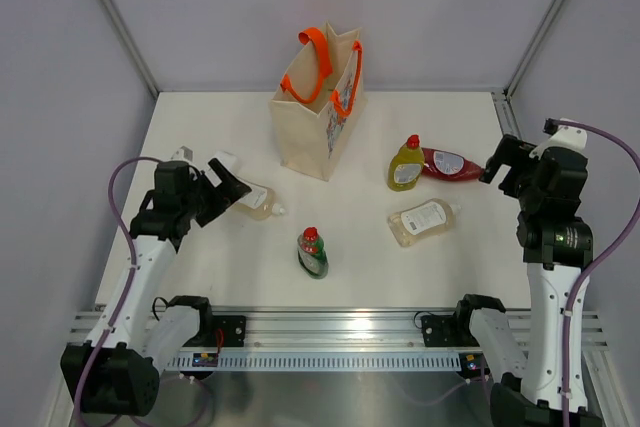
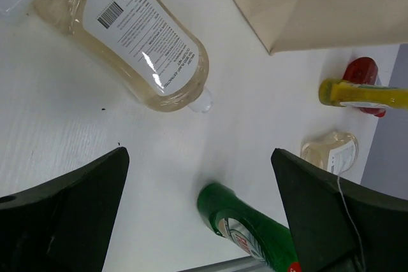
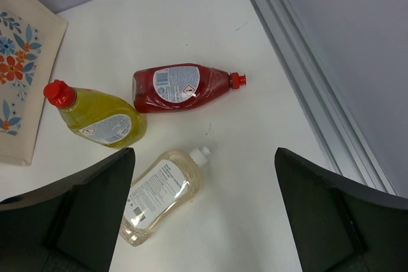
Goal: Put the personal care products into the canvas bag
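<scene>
left of the bag (image 1: pixel 318 107), a clear bottle (image 2: pixel 140 36) is seen lying flat on the surface (image 1: pixel 230 267) just ahead of the left gripper (image 2: pixel 199 157), cap pointed away from its spread, empty jaws; the right gripper (image 3: pixel 204 154), likewise spread, is placed well apart.

Matt, woven beige cloth bag (image 1: pixel 305 137); glossy clear plastic bottle (image 2: pixel 137 36) near the bag; smooth matt white table (image 1: pixel 230 257).
</scene>
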